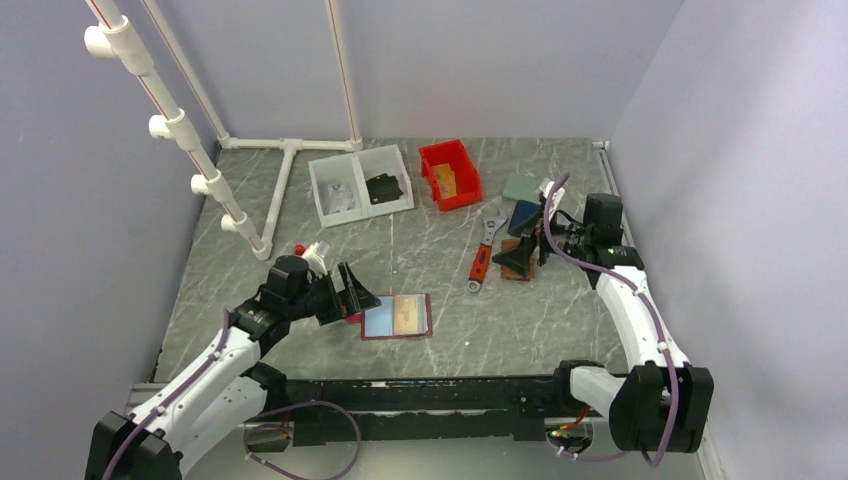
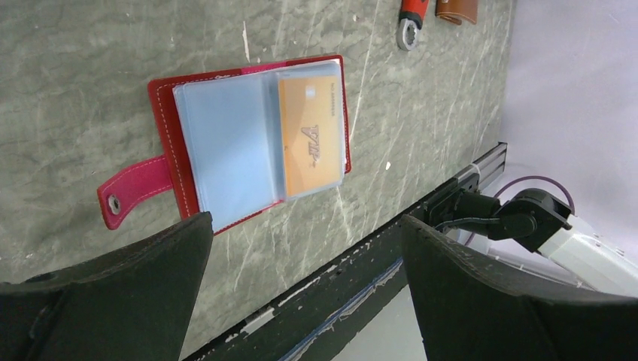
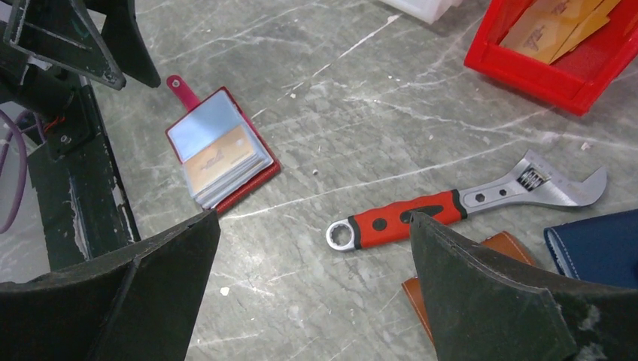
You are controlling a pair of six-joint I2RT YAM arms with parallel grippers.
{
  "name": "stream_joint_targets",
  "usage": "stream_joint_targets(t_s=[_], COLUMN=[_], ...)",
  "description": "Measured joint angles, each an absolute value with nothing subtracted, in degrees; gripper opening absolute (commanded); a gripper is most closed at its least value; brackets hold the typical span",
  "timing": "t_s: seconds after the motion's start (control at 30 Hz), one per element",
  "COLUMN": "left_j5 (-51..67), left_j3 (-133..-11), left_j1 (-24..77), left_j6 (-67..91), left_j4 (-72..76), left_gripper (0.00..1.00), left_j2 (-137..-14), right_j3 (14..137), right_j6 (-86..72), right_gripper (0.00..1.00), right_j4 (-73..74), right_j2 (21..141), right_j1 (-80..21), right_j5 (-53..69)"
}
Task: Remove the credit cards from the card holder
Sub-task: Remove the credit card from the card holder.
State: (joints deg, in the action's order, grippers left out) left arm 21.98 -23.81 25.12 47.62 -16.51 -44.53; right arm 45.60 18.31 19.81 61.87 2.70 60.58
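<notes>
Overhead view: holder [image 1: 397, 316] lies open and flat at lower centre-left of the table [image 1: 440, 260]. The left gripper [image 1: 358, 293] is just beside its left edge, and the right gripper [image 1: 520, 253] is well apart at right.

Left wrist view: red cover with white stitching and pale blue-grey pockets. A tan-orange card [image 2: 308, 139] is tucked in the right half, and the strap tab [image 2: 132, 192] sticks out at lower left. Jaws are spread and empty.

Right wrist view: jaws likewise apart and empty above a wrench [image 3: 421, 214]. The holder sits upper left.
</notes>
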Motion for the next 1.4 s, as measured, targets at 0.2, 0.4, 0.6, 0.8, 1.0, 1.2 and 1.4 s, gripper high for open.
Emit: stream_joint_targets(t_s=[0.2,0.4,0.6,0.8,1.0,1.2,1.4], left_j5=[23.27,24.86,25.65,25.41,25.39,22.87,6.94], left_j3=[-21.19,-20.84,-20.84,-20.82,-20.82,-21.58,-35.53], left_j1=[25.12,25.12,25.12,25.12,25.26,30.81,43.31], left_j6=[49.23,50.43,50.94,51.00,52.01,52.82,52.77], left_j4=[-12.69,-9.23,-6.42,-6.55,-5.17,-1.61,-15.94], left_gripper=[0.99,0.99,0.99,0.93,0.77,0.76,0.81], left_j2=[-43.77,-43.24,-43.62,-43.77,-48.23,-55.59,-66.32], right_j3=[45.60,45.67,45.67,45.69,45.69,45.69,47.13], right_j6=[20.38,23.18,26.17,27.92,27.99,24.49,20.25], right_gripper=[1.00,1.00,1.00,1.00,0.96,0.83,0.83], right_j4=[21.39,22.98,24.23,24.40,24.18,21.76,20.32], right_j2=[63.46,64.86,66.06,67.72,70.59,75.11,79.57], right_j1=[1.63,-3.70,-10.28,-15.55,-21.37,-26.44,-28.60], right_j5=[60.60,59.55,56.40,54.24,52.25,50.74,46.26])
